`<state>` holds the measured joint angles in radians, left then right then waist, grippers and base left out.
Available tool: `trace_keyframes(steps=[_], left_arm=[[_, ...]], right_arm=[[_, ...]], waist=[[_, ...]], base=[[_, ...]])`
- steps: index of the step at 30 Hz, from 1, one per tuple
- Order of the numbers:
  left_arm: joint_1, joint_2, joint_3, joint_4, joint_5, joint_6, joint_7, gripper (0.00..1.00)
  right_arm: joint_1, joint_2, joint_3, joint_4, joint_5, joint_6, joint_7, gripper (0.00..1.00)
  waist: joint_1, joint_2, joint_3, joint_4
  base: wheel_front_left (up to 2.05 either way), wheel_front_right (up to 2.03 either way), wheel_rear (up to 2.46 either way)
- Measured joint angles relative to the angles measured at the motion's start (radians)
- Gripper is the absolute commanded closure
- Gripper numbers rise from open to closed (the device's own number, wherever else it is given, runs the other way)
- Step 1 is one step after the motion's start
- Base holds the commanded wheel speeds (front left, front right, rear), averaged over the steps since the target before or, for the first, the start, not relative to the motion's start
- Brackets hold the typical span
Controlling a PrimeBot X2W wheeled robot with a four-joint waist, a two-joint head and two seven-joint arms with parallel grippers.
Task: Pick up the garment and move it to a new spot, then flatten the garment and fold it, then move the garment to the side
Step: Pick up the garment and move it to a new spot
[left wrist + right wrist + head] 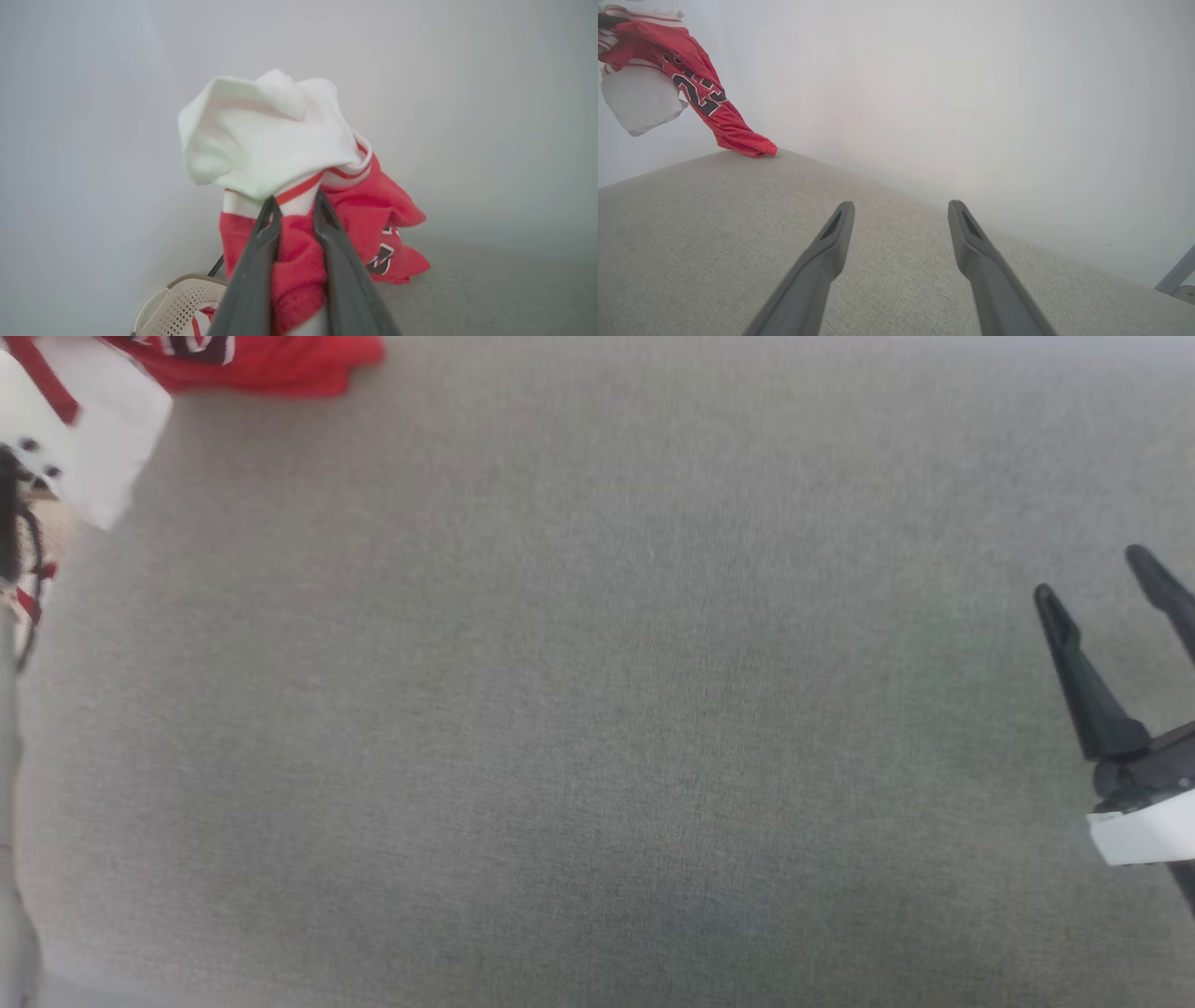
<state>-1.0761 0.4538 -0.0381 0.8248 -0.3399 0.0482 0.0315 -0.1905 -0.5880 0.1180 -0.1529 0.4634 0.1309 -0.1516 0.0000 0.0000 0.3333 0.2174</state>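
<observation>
The garment [271,364], a red jersey with white sleeves and a dark "23", hangs lifted at the far left corner of the grey surface. Its red hem touches the surface at the back edge. In the left wrist view my left gripper [295,205] is shut on the garment [299,261] near the striped trim, with a white sleeve bunched above the fingertips. The right wrist view shows the garment [705,98] draping down from the upper left to the surface. My right gripper [1102,579] stands open at the right edge, over bare fabric, and its fingers [836,233] hold nothing.
The grey fabric surface [597,709] spreads wide across the middle. A beige perforated basket [182,298] with a small striped cloth sits below the left gripper. A pale wall backs the surface. A metal frame piece [1176,275] shows at the far right.
</observation>
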Motion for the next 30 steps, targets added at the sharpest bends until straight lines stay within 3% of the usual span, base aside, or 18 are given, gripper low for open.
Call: trace_keyframes(steps=[14,22,30], left_arm=[[0.031,0.081,-0.043,-0.384,0.0,-0.062,0.163,1.0],[0.097,0.085,-0.076,-0.606,-0.031,-0.085,0.287,1.0],[0.178,0.051,-0.14,-0.858,-0.06,-0.065,0.444,1.0]], right_arm=[[0.011,0.119,-0.016,0.066,-0.046,0.0,-0.022,0.0],[0.019,0.16,-0.058,0.094,-0.073,0.0,-0.035,0.0],[0.022,0.183,-0.13,0.139,-0.086,0.0,-0.055,0.0]], waist=[[0.0,0.0,-0.168,0.0],[0.0,0.0,-0.209,-0.028],[0.0,0.0,-0.231,-0.101]], base=[[0.0,0.0,0.0],[0.0,0.0,0.0],[0.0,0.0,0.0]])
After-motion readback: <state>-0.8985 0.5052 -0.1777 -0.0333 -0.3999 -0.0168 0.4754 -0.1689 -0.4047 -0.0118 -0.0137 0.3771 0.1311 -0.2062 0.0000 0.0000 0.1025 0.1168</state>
